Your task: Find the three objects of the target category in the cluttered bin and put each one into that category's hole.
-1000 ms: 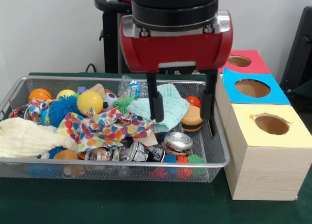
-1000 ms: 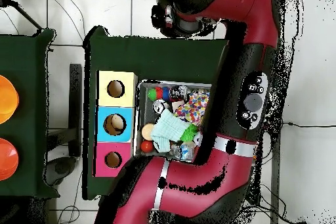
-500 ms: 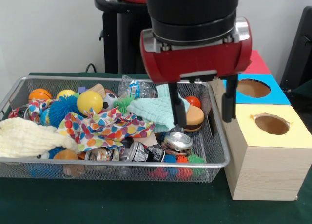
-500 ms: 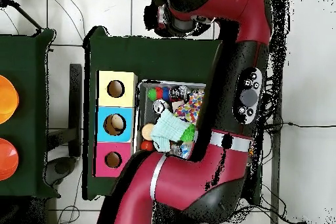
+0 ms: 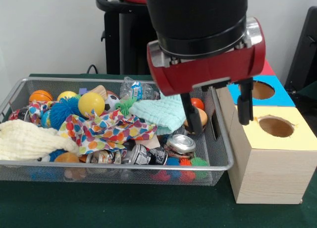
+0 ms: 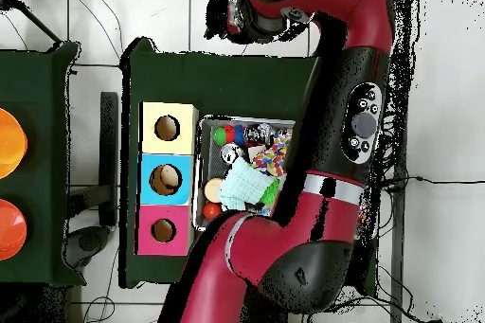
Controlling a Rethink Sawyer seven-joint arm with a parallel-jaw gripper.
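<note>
The end effector (image 5: 218, 111) hangs at the right centre of the front frame — a glossy red block under a black cylinder, with two slim black fingers (image 5: 190, 114) spread wide and nothing between them. One finger hangs high above the level of the wire mesh bin (image 5: 220, 139), in front view overlapping the toy hamburger (image 5: 200, 118); the other stands outside the bin's right rim, over the edge of the yellow-topped box (image 5: 270, 153).

The bin is silver mesh with a rounded rim, packed with mixed stuff: a mint-green waffle-textured cloth (image 5: 161, 113) near the middle, a cloth with multicoloured polka dots (image 5: 106, 129) left of it, a fluffy cream cloth (image 5: 27, 140) at the lower left, a smooth yellow ball (image 5: 91, 104), a spiky blue ball (image 5: 63, 111), a small basketball (image 5: 40, 95), a red ball (image 5: 196, 103) behind the hamburger, a crumpled clear plastic bottle (image 5: 134, 90), and shiny metal cans (image 5: 181, 143) lying toward the front.

At the right stands a row of pale wooden boxes, each with a round hole — yellow top nearest, then a blue top (image 5: 262, 90), then a red one (image 5: 266, 68) mostly hidden by the arm. In the overhead view the blue box's hole (image 6: 167, 180) holds something pale.

Everything rests on a dark green tabletop (image 5: 114, 205); behind is a plain white wall (image 5: 49, 29).
</note>
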